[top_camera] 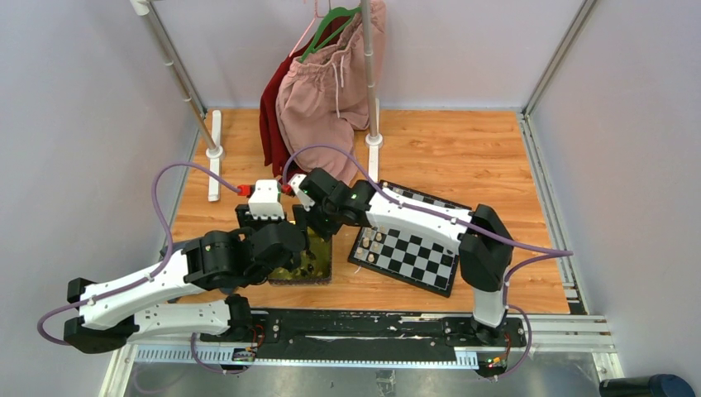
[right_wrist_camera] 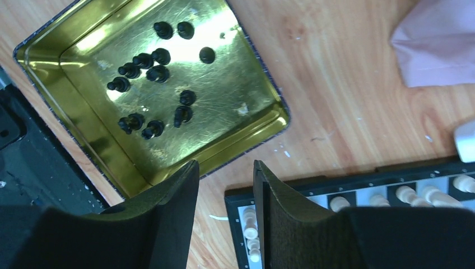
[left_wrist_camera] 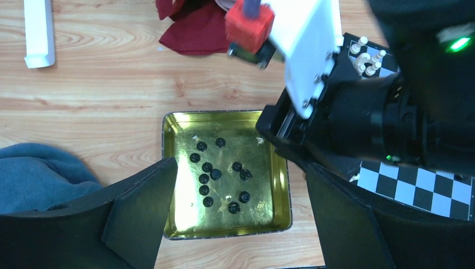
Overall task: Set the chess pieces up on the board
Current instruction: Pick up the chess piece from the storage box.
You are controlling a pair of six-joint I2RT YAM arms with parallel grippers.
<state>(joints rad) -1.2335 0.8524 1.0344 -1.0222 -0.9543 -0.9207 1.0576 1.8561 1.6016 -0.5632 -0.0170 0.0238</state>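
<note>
Several tiny black chess pieces [left_wrist_camera: 216, 174] lie loose in a shiny gold tray [left_wrist_camera: 224, 114], which sits on the wood left of the board [top_camera: 413, 256]. My left gripper [left_wrist_camera: 241, 168] hangs above the tray, open wide, with nothing between its fingers. In the right wrist view the same chess pieces [right_wrist_camera: 158, 73] show in the tray [right_wrist_camera: 235, 84] at upper left. My right gripper [right_wrist_camera: 224, 171] hovers over the wood between the tray and the board's corner [right_wrist_camera: 347, 182]; it is open with an empty gap. Cream pieces [right_wrist_camera: 252, 224] stand along the board's edge rows.
A clothes rack with pink and dark red garments [top_camera: 331, 91] stands behind the tray, its white feet [top_camera: 215, 153] on the wood. The right arm's wrist [left_wrist_camera: 392, 117] crowds in above the tray's right side. A blue cloth [left_wrist_camera: 39, 174] lies left of the tray.
</note>
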